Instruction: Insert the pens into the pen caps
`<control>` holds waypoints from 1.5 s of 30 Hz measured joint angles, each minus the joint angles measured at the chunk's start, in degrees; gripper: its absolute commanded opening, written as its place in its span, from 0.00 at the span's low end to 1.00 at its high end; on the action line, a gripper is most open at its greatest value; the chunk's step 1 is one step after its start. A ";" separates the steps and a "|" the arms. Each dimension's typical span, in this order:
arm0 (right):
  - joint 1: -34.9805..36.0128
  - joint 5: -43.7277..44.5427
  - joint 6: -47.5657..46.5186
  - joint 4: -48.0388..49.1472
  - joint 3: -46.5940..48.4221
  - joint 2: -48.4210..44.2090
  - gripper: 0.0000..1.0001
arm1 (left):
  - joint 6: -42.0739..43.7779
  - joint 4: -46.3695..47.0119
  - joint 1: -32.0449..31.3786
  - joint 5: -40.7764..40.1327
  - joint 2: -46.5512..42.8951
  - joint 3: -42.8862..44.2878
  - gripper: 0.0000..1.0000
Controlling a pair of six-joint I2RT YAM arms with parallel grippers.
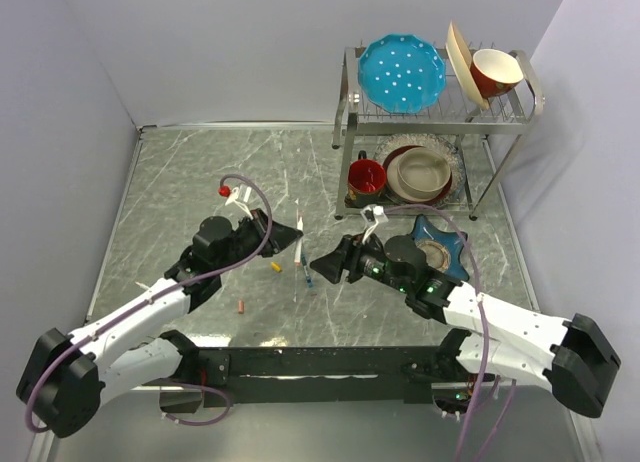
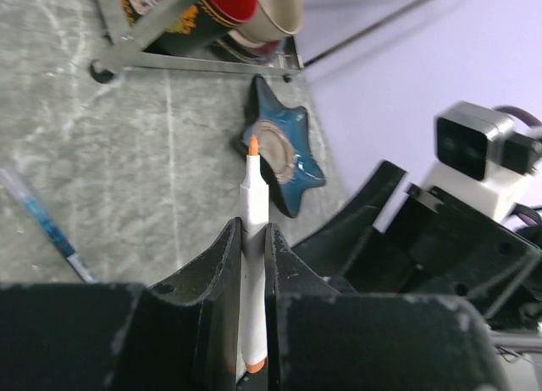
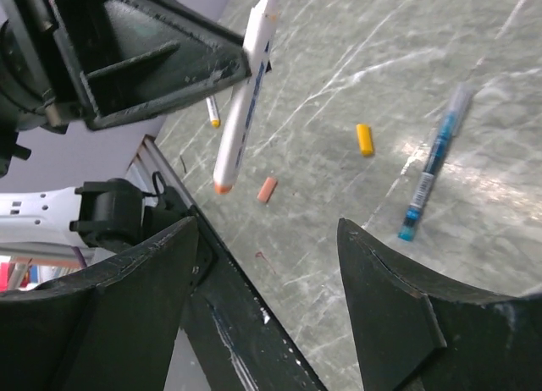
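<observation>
Left gripper [image 2: 252,232] clamps your white pen [image 2: 253,192] lengthwise, orange tip pointing out toward the blue star dish [image 2: 288,158]; right gripper [image 3: 269,226] gapes empty. Its wrist view, unlike the left's, shows you the yellow cap [image 3: 364,139] and salmon cap [image 3: 267,189] on the table [image 3: 474,69]

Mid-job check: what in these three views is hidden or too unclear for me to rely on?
- Third cap: in no view; only the stubby yellow-orange cap and salmon-pink cap show.
- Second white pen: right wrist view, mostly behind the left gripper's fingers.
- Dark blue-teal pen: left wrist view, lower end cut off by the gripper body.
- Caps' open ends: too small in the top view.
</observation>
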 measured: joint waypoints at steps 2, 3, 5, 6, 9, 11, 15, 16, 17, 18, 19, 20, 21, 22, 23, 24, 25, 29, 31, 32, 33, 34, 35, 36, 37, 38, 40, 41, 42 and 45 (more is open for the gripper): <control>0.72 -0.17 -0.07 0.33 1.09 1.55 0.73 | -0.83 0.68 -0.57 0.02 -1.09 -0.74 0.01; 1.38 -0.20 -0.09 0.63 2.05 2.43 0.73 | -1.25 1.20 -0.85 0.04 -1.62 -1.07 0.01; 2.34 -0.20 -0.20 1.20 3.45 3.52 0.73 | -1.70 1.44 -1.25 0.04 -2.51 -1.27 0.01; 2.82 -0.17 -0.26 1.68 4.24 4.04 0.73 | -1.95 1.44 -1.33 0.04 -2.97 -1.31 0.01; 3.74 0.00 -0.28 2.95 5.11 4.96 0.71 | -2.73 2.01 -1.44 0.04 -4.39 -2.01 0.01; 4.00 0.13 -0.26 3.85 5.53 6.05 0.68 | -2.97 2.34 -1.44 0.07 -5.14 -2.73 0.01; 4.61 0.57 -0.37 4.02 6.54 8.61 0.59 | -3.96 2.73 -1.60 0.59 -5.66 -3.06 0.01; 4.83 0.72 -0.35 3.98 6.88 9.18 0.58 | -4.13 2.78 -1.62 0.72 -5.73 -3.06 0.01; 4.98 0.85 -0.35 4.04 7.13 9.60 0.56 | -4.24 2.75 -1.66 0.96 -5.84 -3.06 0.01; 5.16 1.20 -0.31 4.24 7.48 10.19 0.54 | -4.28 2.78 -1.77 1.11 -6.01 -3.06 0.01; 5.25 1.40 -0.33 4.35 7.67 10.54 0.42 | -4.35 2.75 -1.86 1.22 -6.29 -3.08 0.01; 5.27 1.73 -0.26 4.55 7.78 10.88 0.33 | -4.35 2.75 -1.92 1.29 -6.60 -3.15 0.01; 5.35 1.95 -0.26 4.72 7.87 11.17 0.24 | -4.31 2.67 -1.97 1.27 -6.97 -3.21 0.01; 5.38 2.14 -0.13 5.01 7.87 11.26 0.08 | -4.28 2.62 -1.97 1.22 -7.23 -3.32 0.01; 5.51 2.29 0.09 5.38 7.87 11.26 0.01 | -4.26 2.40 -1.90 0.96 -7.58 -3.48 0.03; 5.77 2.97 0.28 5.51 7.87 11.26 0.00 | -4.39 2.43 -1.88 0.94 -7.85 -3.52 0.08; 5.81 3.02 0.63 5.88 7.76 11.26 0.00 | -4.20 2.29 -1.88 0.63 -8.22 -3.52 0.28; 6.14 4.59 0.98 7.87 6.64 10.80 0.00 | -3.76 -0.42 -1.95 0.68 -8.63 -3.06 0.55; 6.14 5.81 0.92 8.22 5.68 9.75 0.00 | -3.17 -4.15 -2.03 1.03 -8.20 -1.86 0.60; 6.14 6.32 0.85 8.17 5.33 9.14 0.00 | -2.69 -6.23 -2.05 1.05 -7.98 -0.90 0.64; 6.14 7.04 0.76 8.09 4.92 8.24 0.00 | -2.16 -8.72 -2.08 0.85 -7.48 0.61 0.68; 6.14 7.74 0.70 7.78 4.57 7.15 0.00 | -1.36 -11.69 -2.08 0.42 -6.95 2.54 0.77; 6.14 8.46 0.55 7.63 4.22 6.05 0.00 | -0.61 -14.49 -2.08 -0.17 -6.51 4.48 0.80; 6.14 9.03 0.44 7.21 3.98 5.03 0.00 | 0.37 -17.55 -2.08 -0.98 -6.16 6.80 0.82; 6.14 9.75 0.35 6.82 3.48 3.50 0.00 | 1.42 -19.93 -2.08 -1.70 -5.99 8.55 0.86; 6.12 10.36 0.35 6.56 3.04 2.19 0.00 | 2.75 -23.91 -2.05 -2.47 -5.90 10.97 0.90; 6.14 11.19 0.33 5.84 1.92 -0.87 0.00 | 5.49 -30.14 -2.05 -4.44 -5.53 14.82 0.99; 6.14 11.74 0.35 5.57 0.98 -2.91 0.00 | 6.69 -33.42 -2.05 -5.77 -5.29 16.52 0.99; 6.14 12.13 0.35 5.25 0.13 -4.94 0.00 | 7.61 -37.13 -2.05 -7.58 -4.98 18.18 1.00; 6.14 13.75 0.15 3.85 -2.12 -11.13 0.00 | 9.20 -46.36 -2.05 -14.51 -4.24 20.52 0.99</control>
